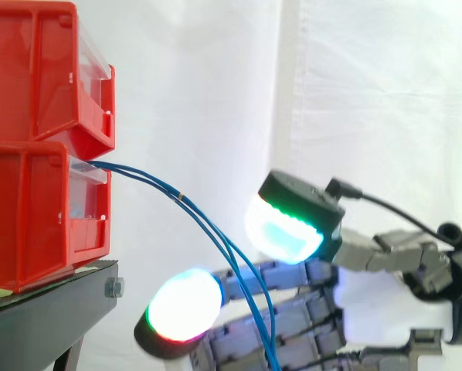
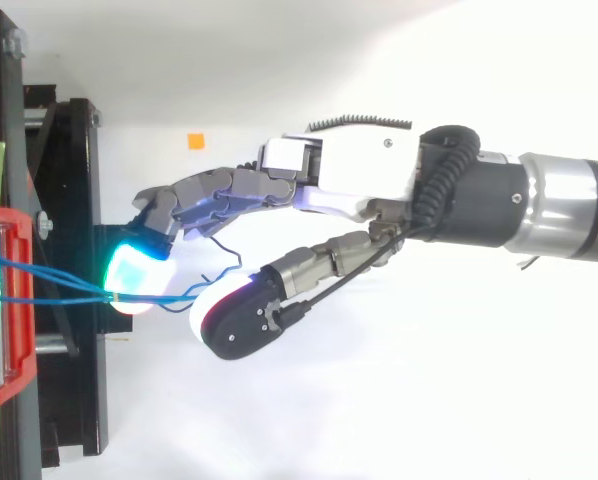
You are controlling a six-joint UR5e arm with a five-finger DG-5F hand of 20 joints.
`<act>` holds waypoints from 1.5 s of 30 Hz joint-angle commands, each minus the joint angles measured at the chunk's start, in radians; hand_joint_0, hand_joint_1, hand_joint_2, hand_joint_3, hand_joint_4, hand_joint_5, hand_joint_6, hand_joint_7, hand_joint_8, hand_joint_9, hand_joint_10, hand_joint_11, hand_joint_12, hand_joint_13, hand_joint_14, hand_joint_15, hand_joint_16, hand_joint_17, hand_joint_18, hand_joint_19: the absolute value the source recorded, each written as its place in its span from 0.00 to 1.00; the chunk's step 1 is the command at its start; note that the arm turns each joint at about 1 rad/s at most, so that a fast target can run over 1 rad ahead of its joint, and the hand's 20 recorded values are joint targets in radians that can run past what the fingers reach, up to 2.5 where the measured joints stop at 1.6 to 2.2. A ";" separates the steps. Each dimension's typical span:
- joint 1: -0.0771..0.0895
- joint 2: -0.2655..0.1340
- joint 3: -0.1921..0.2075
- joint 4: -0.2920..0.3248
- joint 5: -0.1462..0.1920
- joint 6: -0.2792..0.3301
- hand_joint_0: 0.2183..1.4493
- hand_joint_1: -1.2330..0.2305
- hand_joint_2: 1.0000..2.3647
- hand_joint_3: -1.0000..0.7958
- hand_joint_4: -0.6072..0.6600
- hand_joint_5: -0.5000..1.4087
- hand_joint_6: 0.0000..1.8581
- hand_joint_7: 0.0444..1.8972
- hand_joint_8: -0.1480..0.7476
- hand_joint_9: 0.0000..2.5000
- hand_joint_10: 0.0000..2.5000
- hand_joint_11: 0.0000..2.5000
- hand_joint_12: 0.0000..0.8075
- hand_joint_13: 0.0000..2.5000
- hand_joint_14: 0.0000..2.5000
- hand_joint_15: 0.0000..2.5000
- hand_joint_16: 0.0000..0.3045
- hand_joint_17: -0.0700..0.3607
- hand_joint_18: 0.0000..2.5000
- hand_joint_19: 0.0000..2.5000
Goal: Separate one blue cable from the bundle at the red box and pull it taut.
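Hovering near the red box (image 1: 30, 216), the hand (image 2: 339, 175) was open, with the blue cables (image 1: 181, 198) running loosely between its spread thumb and fingers.

1. We take this for a robotics lab with a test rig: a plain white curtain (image 1: 215, 77) hangs beyond the fingers (image 1: 185, 305), whose tips are glowing pads.
2. Ahead of the fingers, stacked red bins (image 1: 38, 139) sit on a black stand (image 1: 53, 309) with a bare bolt (image 1: 115, 288).
3. Back from the fingers, a metal robot arm (image 2: 559, 205) reaches over a white surface (image 2: 379, 420), with an orange marker square (image 2: 196, 141) near them.
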 commanded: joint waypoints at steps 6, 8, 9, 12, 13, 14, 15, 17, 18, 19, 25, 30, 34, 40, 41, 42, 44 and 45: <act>-0.011 -0.024 0.025 0.034 -0.042 -0.002 0.28 0.44 0.00 0.28 0.66 0.16 0.27 0.45 0.45 0.16 0.00 0.09 0.40 0.06 0.00 0.05 0.15 0.40 0.10 0.22; -0.013 -0.024 0.027 0.035 -0.042 -0.002 0.27 0.45 0.00 0.28 0.66 0.16 0.27 0.45 0.45 0.16 0.00 0.10 0.40 0.07 0.00 0.05 0.15 0.40 0.11 0.22; -0.013 -0.024 0.027 0.037 -0.044 -0.007 0.27 0.46 0.00 0.28 0.66 0.16 0.27 0.45 0.45 0.16 0.00 0.10 0.40 0.07 0.00 0.05 0.15 0.40 0.11 0.22; -0.014 -0.024 0.027 0.043 -0.050 -0.019 0.27 0.46 0.00 0.28 0.66 0.17 0.27 0.47 0.45 0.16 0.00 0.10 0.40 0.07 0.00 0.06 0.15 0.40 0.11 0.22; -0.014 -0.024 0.027 0.043 -0.053 -0.019 0.27 0.46 0.00 0.28 0.66 0.17 0.27 0.48 0.45 0.17 0.00 0.10 0.40 0.07 0.00 0.06 0.15 0.40 0.11 0.22; -0.014 -0.024 0.027 0.043 -0.054 -0.021 0.27 0.46 0.00 0.28 0.66 0.17 0.27 0.48 0.46 0.17 0.00 0.11 0.40 0.07 0.00 0.06 0.15 0.40 0.11 0.22; -0.016 -0.024 0.032 0.041 -0.061 -0.019 0.27 0.46 0.00 0.28 0.67 0.17 0.27 0.49 0.46 0.17 0.00 0.11 0.40 0.07 0.00 0.06 0.15 0.40 0.11 0.22; -0.016 -0.024 0.036 0.038 -0.062 -0.019 0.27 0.46 0.00 0.28 0.67 0.17 0.27 0.50 0.46 0.17 0.00 0.11 0.40 0.07 0.00 0.06 0.15 0.40 0.12 0.22; -0.018 -0.024 0.042 0.037 -0.062 -0.021 0.27 0.46 0.00 0.28 0.67 0.17 0.27 0.50 0.46 0.17 0.00 0.11 0.40 0.07 0.00 0.06 0.15 0.40 0.12 0.22; -0.016 -0.024 0.044 0.035 -0.064 -0.021 0.27 0.46 0.00 0.28 0.67 0.17 0.27 0.51 0.46 0.17 0.00 0.11 0.40 0.08 0.00 0.06 0.15 0.40 0.12 0.22; -0.019 -0.024 0.050 0.043 -0.091 -0.051 0.28 0.43 0.00 0.28 0.67 0.17 0.27 0.52 0.46 0.18 0.00 0.12 0.40 0.08 0.00 0.06 0.15 0.40 0.13 0.22; -0.019 -0.024 0.050 0.054 -0.090 -0.051 0.28 0.42 0.00 0.28 0.67 0.18 0.27 0.52 0.46 0.19 0.00 0.12 0.40 0.09 0.00 0.06 0.15 0.40 0.13 0.22; -0.019 -0.024 0.050 0.054 -0.088 -0.051 0.30 0.42 0.00 0.28 0.66 0.18 0.27 0.53 0.46 0.19 0.00 0.12 0.40 0.09 0.00 0.07 0.15 0.40 0.13 0.23; -0.021 -0.038 0.062 0.072 -0.085 -0.054 0.30 0.42 0.00 0.28 0.66 0.18 0.27 0.53 0.46 0.19 0.00 0.13 0.40 0.09 0.00 0.07 0.15 0.39 0.14 0.23; -0.019 -0.038 0.065 0.075 -0.087 -0.054 0.30 0.42 0.00 0.28 0.67 0.18 0.27 0.54 0.46 0.19 0.00 0.13 0.40 0.09 0.00 0.07 0.15 0.40 0.14 0.23; -0.019 -0.038 0.065 0.075 -0.087 -0.054 0.30 0.42 0.00 0.28 0.66 0.18 0.27 0.54 0.46 0.19 0.00 0.13 0.40 0.09 0.00 0.07 0.15 0.40 0.14 0.23; -0.016 -0.055 0.078 0.078 -0.085 -0.051 0.30 0.42 0.00 0.28 0.66 0.18 0.27 0.54 0.46 0.19 0.00 0.13 0.40 0.10 0.00 0.07 0.15 0.39 0.14 0.23; -0.016 -0.056 0.079 0.080 -0.085 -0.053 0.30 0.42 0.00 0.28 0.66 0.18 0.27 0.54 0.46 0.20 0.00 0.13 0.40 0.10 0.00 0.07 0.15 0.39 0.14 0.23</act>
